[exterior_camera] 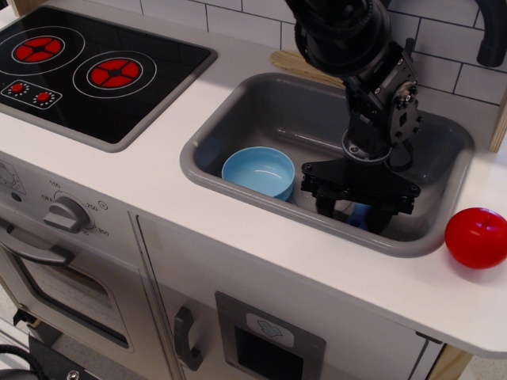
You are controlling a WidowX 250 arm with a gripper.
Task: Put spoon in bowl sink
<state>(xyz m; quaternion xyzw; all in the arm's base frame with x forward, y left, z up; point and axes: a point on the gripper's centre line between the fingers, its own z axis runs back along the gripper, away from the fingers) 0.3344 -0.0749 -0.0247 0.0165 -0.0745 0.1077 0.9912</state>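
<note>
The black gripper is down inside the grey sink, near its front right wall. Its two fingers stand apart on either side of the spoon's light-blue handle; only a small piece of the handle shows between them, and the grey scoop head is hidden behind the gripper. The jaws look open around the spoon, not closed on it. The light-blue bowl sits upright on the sink floor to the left of the gripper, apart from it and empty.
A red ball rests on the counter right of the sink. A wooden spatula lies behind the sink's rim. A black stove top is at the left. A dark faucet stands at the back right.
</note>
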